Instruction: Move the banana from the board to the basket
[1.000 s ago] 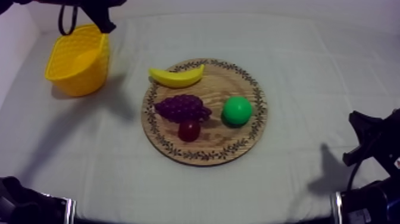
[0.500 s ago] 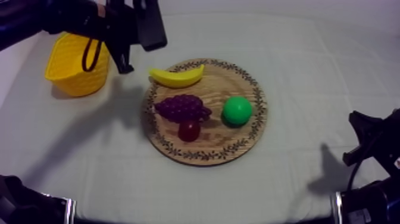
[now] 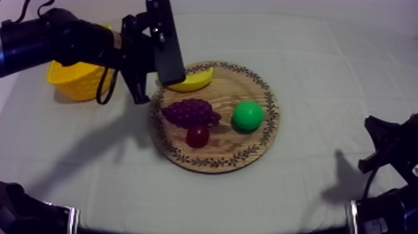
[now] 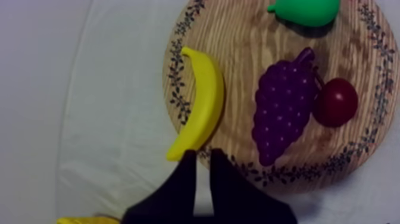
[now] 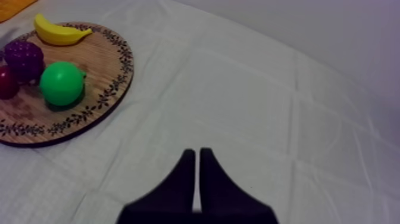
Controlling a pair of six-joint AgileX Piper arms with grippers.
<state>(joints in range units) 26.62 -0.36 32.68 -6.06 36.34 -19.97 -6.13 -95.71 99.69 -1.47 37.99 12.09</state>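
The right gripper [image 5: 197, 152] rests low at the table's right side over the bare cloth [image 5: 250, 89], its fingers pressed together in a narrow wedge, well apart from the wooden board [image 3: 239, 87]. On the board's near part lies the small red fruit [image 3: 198, 136], touching the grapes [image 3: 190, 113] just behind it, with the green pear [image 3: 247, 116] beside them to the right. The banana [image 3: 196, 79] lies along the board's far rim. The left arm reaches in from the upper left, crossing over the yellow basket [image 3: 71, 84] and covering the banana's left end in the top view. The left wrist view shows the banana whole, one tip at the board's edge, and the left gripper [image 4: 202, 154] just beside that tip, its fingers close together and holding nothing
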